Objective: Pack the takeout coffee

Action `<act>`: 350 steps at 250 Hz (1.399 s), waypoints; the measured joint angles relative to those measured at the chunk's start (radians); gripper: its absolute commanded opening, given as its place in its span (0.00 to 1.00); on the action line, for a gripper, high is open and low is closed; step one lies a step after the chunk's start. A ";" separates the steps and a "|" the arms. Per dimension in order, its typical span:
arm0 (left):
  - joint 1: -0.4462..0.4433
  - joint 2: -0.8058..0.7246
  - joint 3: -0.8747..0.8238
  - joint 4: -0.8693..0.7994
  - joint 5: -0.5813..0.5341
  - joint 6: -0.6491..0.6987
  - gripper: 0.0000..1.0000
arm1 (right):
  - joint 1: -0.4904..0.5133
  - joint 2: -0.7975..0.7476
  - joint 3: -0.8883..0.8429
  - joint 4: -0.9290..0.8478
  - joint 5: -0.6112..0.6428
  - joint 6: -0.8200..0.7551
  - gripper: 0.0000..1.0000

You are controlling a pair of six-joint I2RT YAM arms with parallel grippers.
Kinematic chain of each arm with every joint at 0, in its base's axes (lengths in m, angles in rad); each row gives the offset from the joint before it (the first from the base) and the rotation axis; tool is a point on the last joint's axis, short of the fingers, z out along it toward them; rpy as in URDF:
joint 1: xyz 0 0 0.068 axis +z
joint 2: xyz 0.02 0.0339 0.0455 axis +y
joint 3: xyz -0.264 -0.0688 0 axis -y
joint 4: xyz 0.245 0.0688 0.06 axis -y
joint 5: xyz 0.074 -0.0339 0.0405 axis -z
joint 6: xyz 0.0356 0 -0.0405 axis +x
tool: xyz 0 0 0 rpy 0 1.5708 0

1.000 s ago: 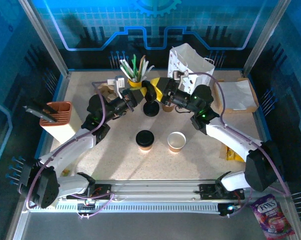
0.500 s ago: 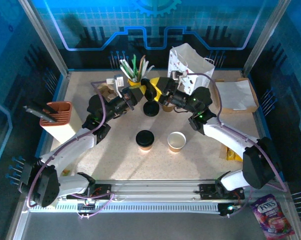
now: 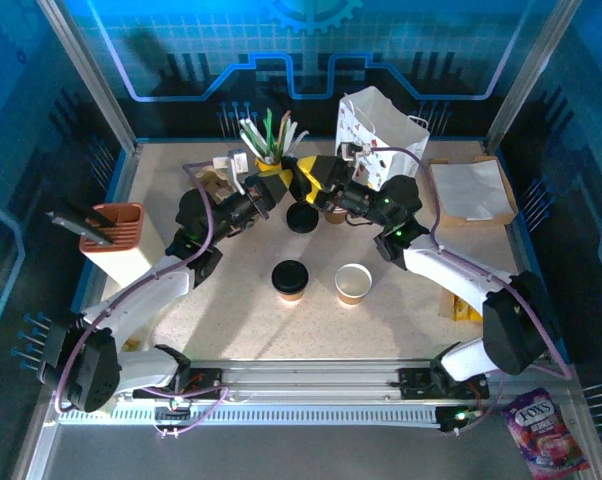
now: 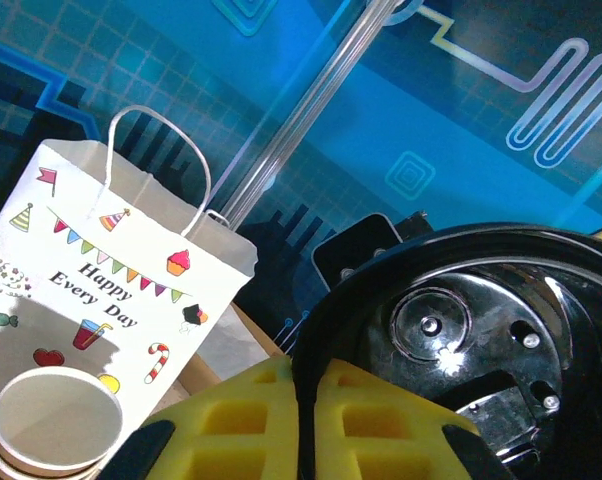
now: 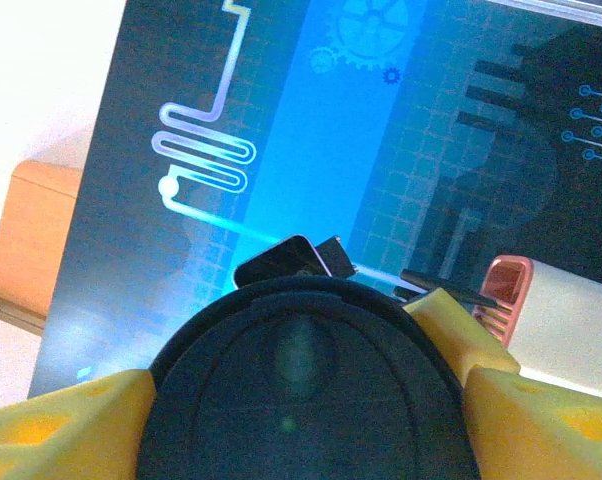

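left gripper (image 4: 306,400) clamped on rim of black lid (image 4: 461,330) near table's back, right gripper (image 5: 301,400) straddles same lid, can't tell if it's biting; lidded cup (image 3: 290,279) and lidless cup (image 3: 353,283) stand side by side mid-table, white bag (image 3: 379,125) behind.
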 measured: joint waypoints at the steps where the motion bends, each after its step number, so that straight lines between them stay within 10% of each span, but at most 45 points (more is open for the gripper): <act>1: 0.000 0.000 0.000 0.000 0.000 0.000 0.09 | 0.000 0.000 0.000 0.002 0.001 0.001 0.77; 87: 0.000 0.000 0.000 -0.006 -0.012 0.004 0.12 | -0.001 0.004 0.000 0.008 0.006 0.000 0.63; 274: 0.000 -0.002 -0.034 -0.056 -0.064 0.024 0.70 | -0.092 0.008 -0.036 0.033 -0.011 -0.010 0.57; 350: -0.002 -0.067 -0.039 -0.327 -0.098 0.066 0.75 | -0.212 -0.149 -0.143 -0.353 -0.026 -0.334 0.57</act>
